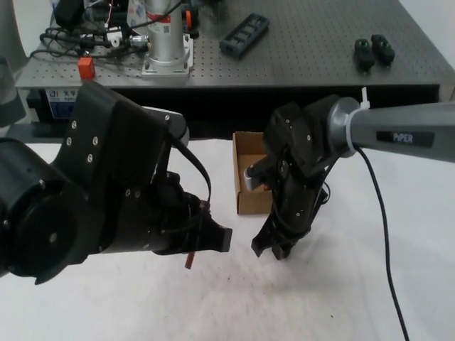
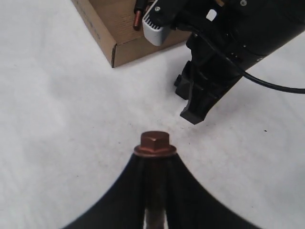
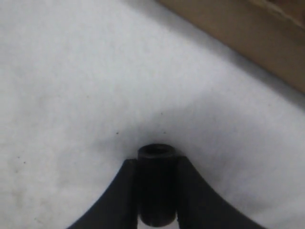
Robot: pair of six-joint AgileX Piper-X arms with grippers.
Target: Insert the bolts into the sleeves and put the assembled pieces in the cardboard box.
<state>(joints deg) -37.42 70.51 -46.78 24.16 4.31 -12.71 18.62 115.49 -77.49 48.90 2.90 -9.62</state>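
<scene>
The left gripper point(image 2: 155, 160) pinches a copper bolt point(image 2: 155, 141) by its shank, the hex head standing out past the fingertips over the white bench cover point(image 1: 341, 284), with an open strip of cover between it and the right gripper point(image 1: 272, 250). The right gripper is closed around a black sleeve point(image 3: 156, 186), whose open end pokes out beyond the fingers, low over the cover. It sits just in front of the near wall of the cardboard box point(image 1: 245, 202), and bare cover lies beside both arms and toward the camera.
</scene>
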